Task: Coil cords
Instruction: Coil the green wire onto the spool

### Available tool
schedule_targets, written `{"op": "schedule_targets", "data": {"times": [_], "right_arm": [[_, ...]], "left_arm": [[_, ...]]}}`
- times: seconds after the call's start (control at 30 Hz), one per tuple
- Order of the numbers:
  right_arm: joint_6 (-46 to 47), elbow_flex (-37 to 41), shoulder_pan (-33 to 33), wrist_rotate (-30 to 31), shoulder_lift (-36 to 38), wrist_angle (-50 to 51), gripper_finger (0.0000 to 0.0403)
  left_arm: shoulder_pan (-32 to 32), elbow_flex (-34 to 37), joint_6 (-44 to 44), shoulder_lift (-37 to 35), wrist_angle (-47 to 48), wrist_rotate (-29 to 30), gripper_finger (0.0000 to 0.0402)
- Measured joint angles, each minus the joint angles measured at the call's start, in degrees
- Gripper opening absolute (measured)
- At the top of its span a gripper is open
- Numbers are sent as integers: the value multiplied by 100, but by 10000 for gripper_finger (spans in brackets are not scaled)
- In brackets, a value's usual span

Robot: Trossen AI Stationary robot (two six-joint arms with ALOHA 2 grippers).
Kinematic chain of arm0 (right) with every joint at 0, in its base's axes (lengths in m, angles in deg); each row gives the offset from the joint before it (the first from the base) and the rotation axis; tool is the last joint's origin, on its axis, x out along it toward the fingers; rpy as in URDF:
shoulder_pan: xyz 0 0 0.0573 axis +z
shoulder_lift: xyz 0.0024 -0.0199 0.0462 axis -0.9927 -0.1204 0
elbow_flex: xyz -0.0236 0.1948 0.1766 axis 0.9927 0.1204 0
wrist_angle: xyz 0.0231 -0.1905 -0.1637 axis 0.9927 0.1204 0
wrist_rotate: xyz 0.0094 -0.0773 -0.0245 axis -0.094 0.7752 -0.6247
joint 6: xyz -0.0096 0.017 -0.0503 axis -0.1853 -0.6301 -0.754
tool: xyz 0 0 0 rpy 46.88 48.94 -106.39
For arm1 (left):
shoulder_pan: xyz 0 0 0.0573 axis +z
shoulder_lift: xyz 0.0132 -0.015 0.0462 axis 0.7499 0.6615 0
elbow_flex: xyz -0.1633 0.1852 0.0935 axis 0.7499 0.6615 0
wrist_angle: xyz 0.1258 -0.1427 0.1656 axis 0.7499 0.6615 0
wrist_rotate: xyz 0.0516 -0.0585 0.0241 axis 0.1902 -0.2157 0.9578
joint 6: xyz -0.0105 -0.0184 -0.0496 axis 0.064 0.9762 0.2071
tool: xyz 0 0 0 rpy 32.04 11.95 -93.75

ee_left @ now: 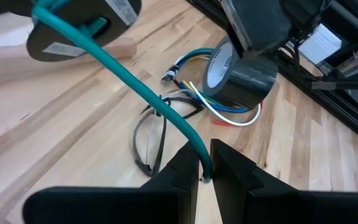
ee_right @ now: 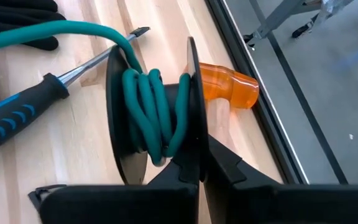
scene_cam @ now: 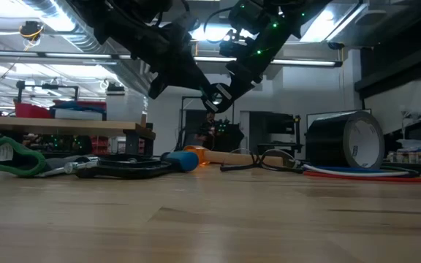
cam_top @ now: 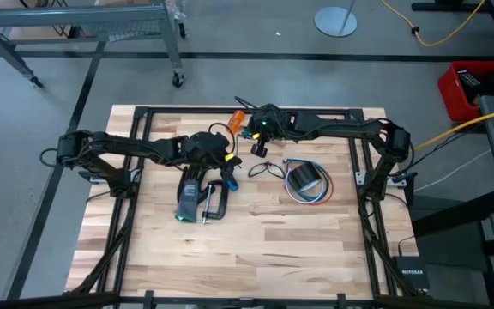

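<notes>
Two grippers meet mid-table. Left gripper (ee_left: 204, 169) pinches the teal-green cord (ee_left: 129, 81), its tip hidden between the fingers. Right gripper (ee_right: 199, 163) is clamped on the rim of a black spool (ee_right: 188, 106) wound with that cord. Tape roll (ee_left: 238, 74) lettering is unreadable; bottom-right box (cam_top: 411, 276) reads NETGEAR.
</notes>
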Motion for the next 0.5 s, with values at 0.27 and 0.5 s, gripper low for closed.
{"op": "schedule_targets", "data": {"times": [0.27,0.5], "right_arm": [[0,0,-4,66,0,-2,7],[133,0,4,61,-2,-5,7]], "left_arm": [[-31,0,2,-2,-2,18,33],[-27,0,-5,-2,-69,275,7]]}}
